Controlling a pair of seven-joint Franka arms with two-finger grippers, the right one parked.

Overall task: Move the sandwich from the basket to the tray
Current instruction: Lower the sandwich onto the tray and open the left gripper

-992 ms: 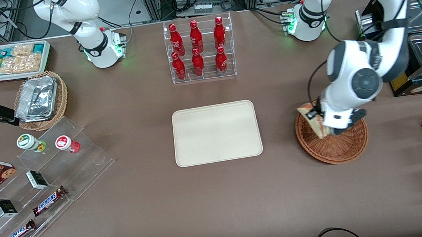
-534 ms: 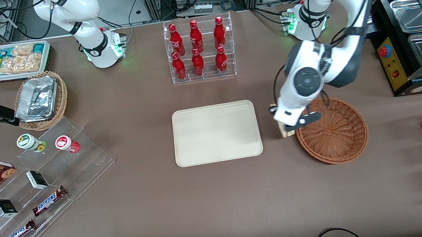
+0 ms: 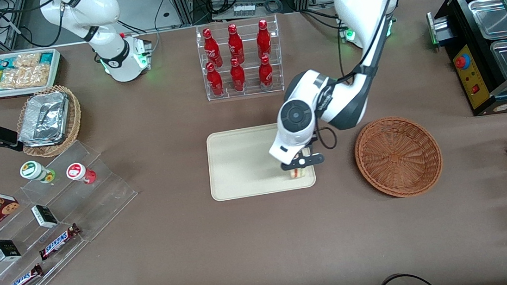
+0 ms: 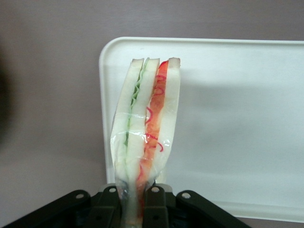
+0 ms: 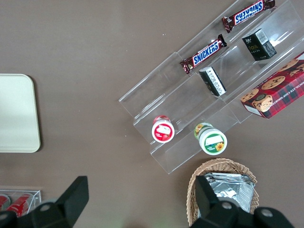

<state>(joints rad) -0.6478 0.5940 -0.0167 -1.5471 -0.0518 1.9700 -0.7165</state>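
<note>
My left gripper (image 3: 299,164) is shut on the sandwich (image 3: 298,172), a wedge of white bread in clear wrap with red and green filling. It holds it above the tray's corner nearest the front camera and the basket. In the left wrist view the sandwich (image 4: 146,123) sticks out from between the fingers (image 4: 156,204), over the tray's rim (image 4: 105,52). The cream-beige tray (image 3: 241,162) lies mid-table. The reddish-brown wicker basket (image 3: 398,156) stands beside the tray, toward the working arm's end, with nothing in it.
A clear rack of red bottles (image 3: 240,60) stands farther from the front camera than the tray. Toward the parked arm's end are a tan basket with foil containers (image 3: 49,120), a white bin of snacks (image 3: 19,72) and a clear stepped stand with candy bars (image 3: 51,213).
The left gripper lifted the sandwich out of the basket and carried it sideways to above the tray's corner. The basket is left with nothing in it.
</note>
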